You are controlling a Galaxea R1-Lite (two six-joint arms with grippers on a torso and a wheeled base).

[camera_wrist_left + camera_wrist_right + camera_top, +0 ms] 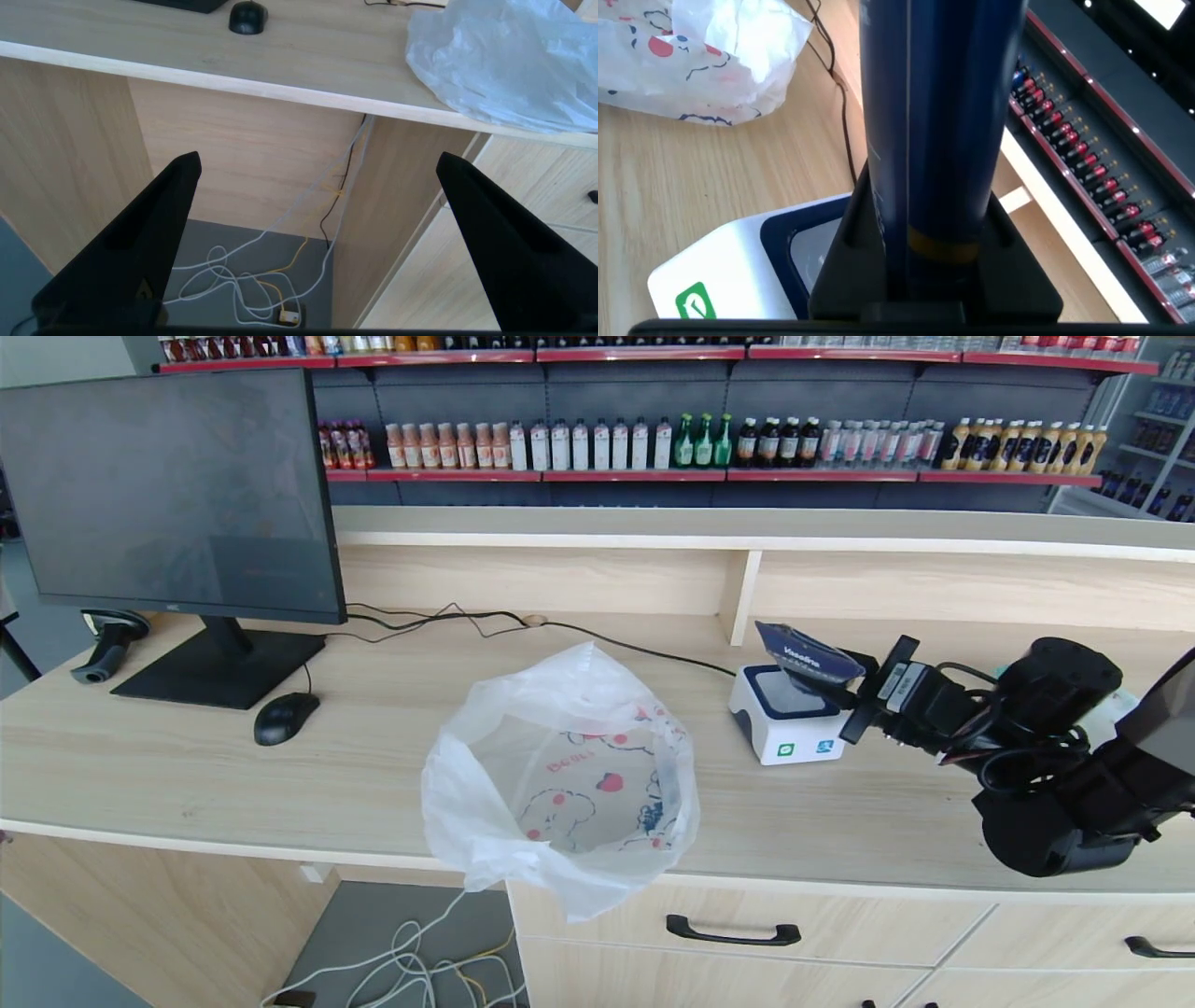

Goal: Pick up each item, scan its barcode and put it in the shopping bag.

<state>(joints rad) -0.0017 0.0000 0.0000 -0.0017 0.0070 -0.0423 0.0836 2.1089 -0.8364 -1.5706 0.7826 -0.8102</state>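
My right gripper (822, 683) is shut on a dark blue tube (805, 655), held flat just above the glass top of the white barcode scanner (782, 721). From the right wrist the blue tube (938, 112) runs lengthwise between the black fingers (859, 238), with the scanner (738, 280) right beneath it. The white plastic shopping bag (560, 784) stands open at the counter's front edge, left of the scanner. My left gripper (318, 243) is open and is held out in front of the counter edge, facing the cabinet side and floor cables; the bag (514, 56) overhangs the counter.
A monitor (173, 490) on its stand, a black mouse (285, 717) and a handheld scanner (107, 649) occupy the counter's left. A black cable (607, 639) runs along the back to the scanner. Drawer handles (733, 931) sit under the counter. Shelves of bottles (709, 443) stand behind.
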